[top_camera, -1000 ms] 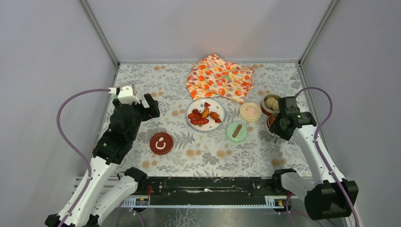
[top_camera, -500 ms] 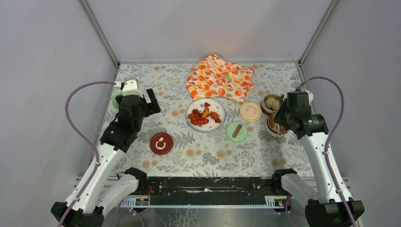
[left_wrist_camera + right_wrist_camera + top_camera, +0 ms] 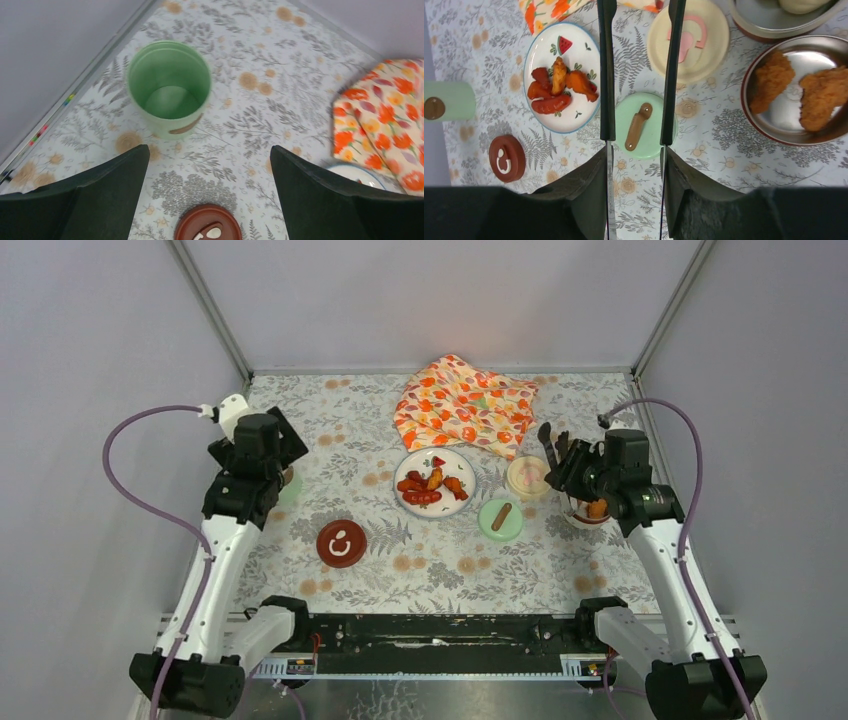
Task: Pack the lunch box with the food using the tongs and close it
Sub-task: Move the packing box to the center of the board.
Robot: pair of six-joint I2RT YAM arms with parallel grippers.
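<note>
My right gripper [image 3: 577, 466] [image 3: 634, 150] is shut on the tongs [image 3: 551, 446] [image 3: 607, 70]. The tongs' two arms stand apart, pointing over the green lid [image 3: 644, 125] and cream lid [image 3: 689, 40], and their tips run out of the right wrist view. The lunch box's steel bowl [image 3: 794, 131] holds two fried chunks [image 3: 774, 75]. A second bowl [image 3: 774, 22] holds a beige ball. More orange-red food [image 3: 430, 485] lies on the white plate [image 3: 574, 45]. The mint-green pot [image 3: 169, 87] stands empty, beyond my open left gripper [image 3: 210, 150] [image 3: 262, 445].
An orange flower-patterned cloth [image 3: 465, 405] lies bunched at the back centre. The dark red lid [image 3: 341, 543] [image 3: 206, 229] rests on the mat left of the plate, just below my left gripper. Grey walls close in the table on three sides.
My right gripper has lifted the tongs away from the bowls and turned them toward the table's middle. My left arm has swung back and left, over the green pot.
</note>
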